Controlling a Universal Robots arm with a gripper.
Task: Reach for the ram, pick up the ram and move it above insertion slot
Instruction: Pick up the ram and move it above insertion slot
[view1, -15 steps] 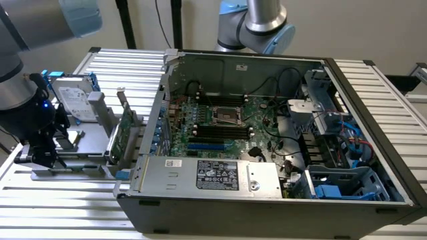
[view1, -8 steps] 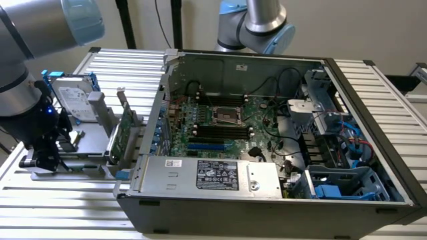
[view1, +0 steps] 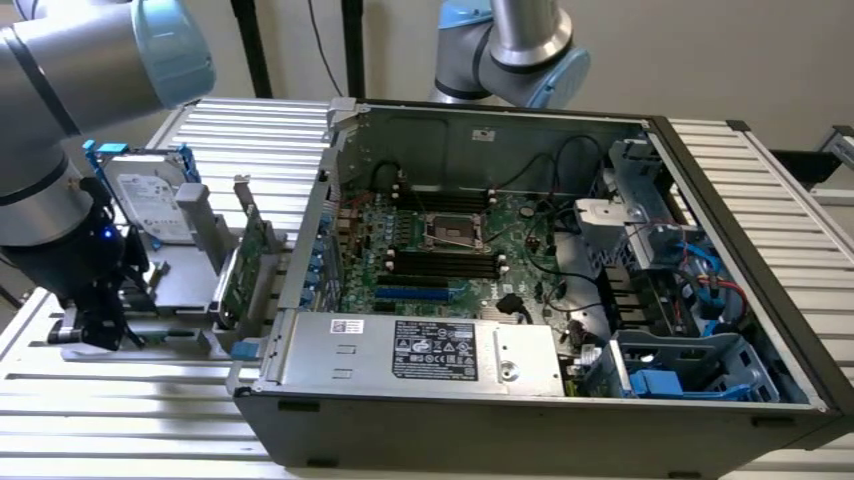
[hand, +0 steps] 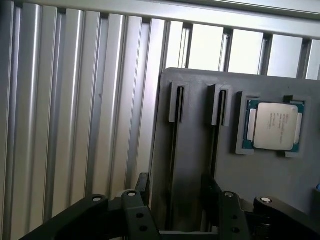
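Standing edge-on, seemingly, as a thin dark strip in a slot (hand: 178, 102) of the grey holder (hand: 195, 130): ram (hand: 173, 165), not surely told. Straddling it, fingers (hand: 144, 184) spread wide, clasping nothing. Lying in the same holder, apart from that slot, a processor chip (hand: 274, 126). Hanging at lower left of the exterior frame: gripper (view1: 96, 335) low over the bench (view1: 134, 420), beside the open computer case (view1: 534, 430).

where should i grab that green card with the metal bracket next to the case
Take the green card by its upper edge, coming straight down from above and pinching its two flat faces. It stands on edge in the grey holder, with the computer case close on one side, so a sideways approach looks cramped.
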